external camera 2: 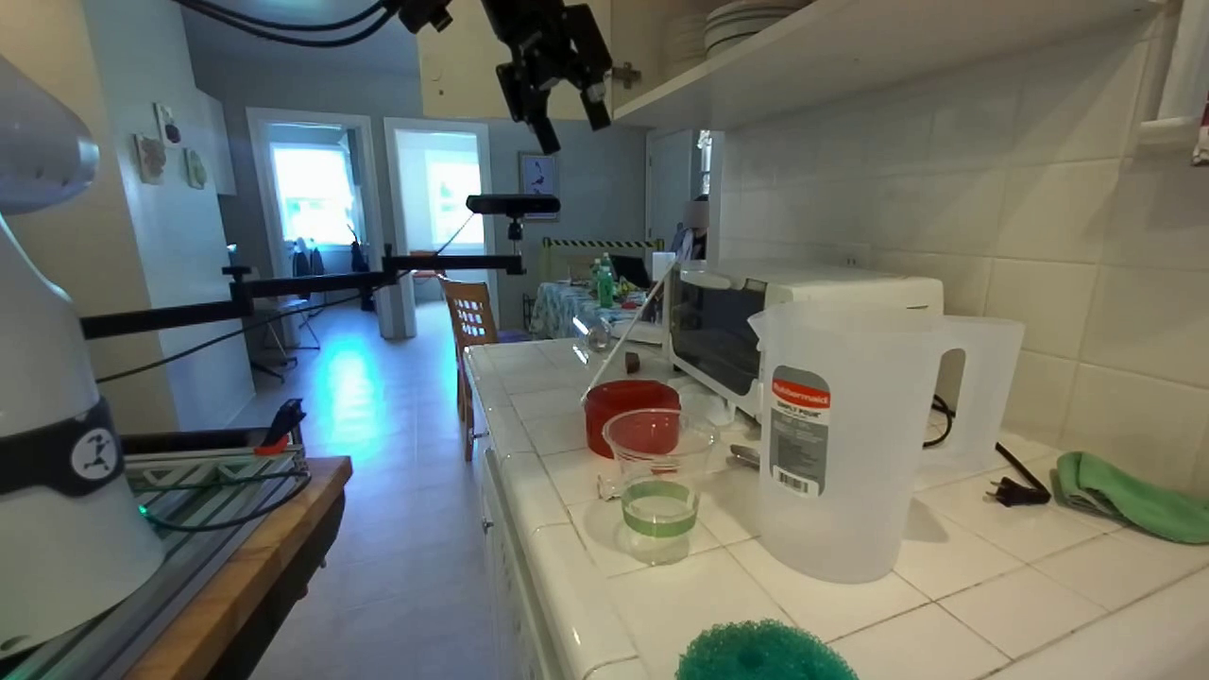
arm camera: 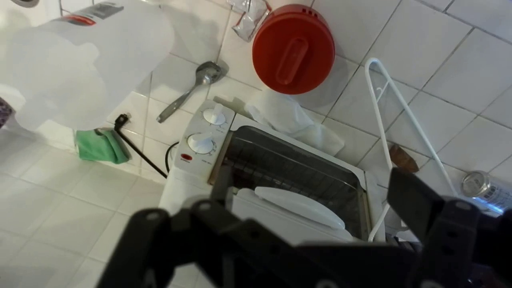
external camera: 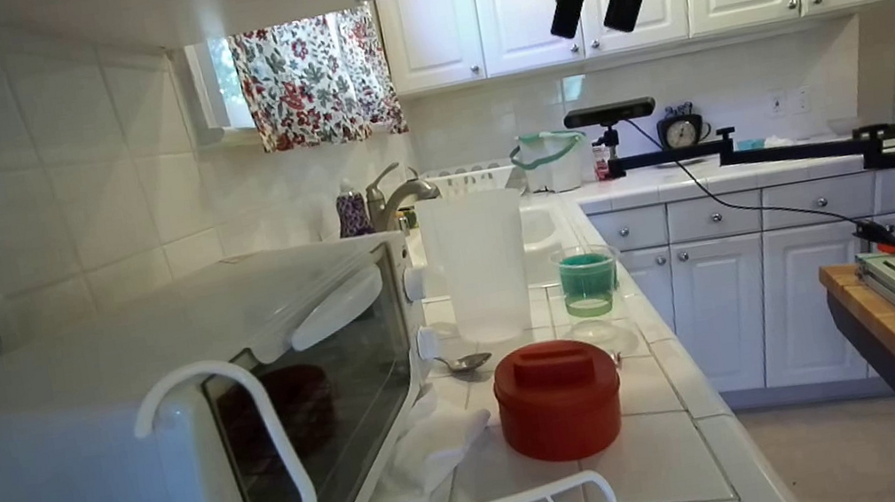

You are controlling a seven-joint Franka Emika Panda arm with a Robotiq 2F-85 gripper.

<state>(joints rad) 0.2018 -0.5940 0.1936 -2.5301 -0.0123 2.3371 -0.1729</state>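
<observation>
One tool (external camera: 595, 25), mine: empty, jaws apart, high over the toaster oven (arm camera: 276, 166). Step, apparently: positioning; any contact calls for descent.

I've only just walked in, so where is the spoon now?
In the wrist view, the spoon lies on the counter, left of the red container, between the white pitcher and the toaster oven.
</observation>
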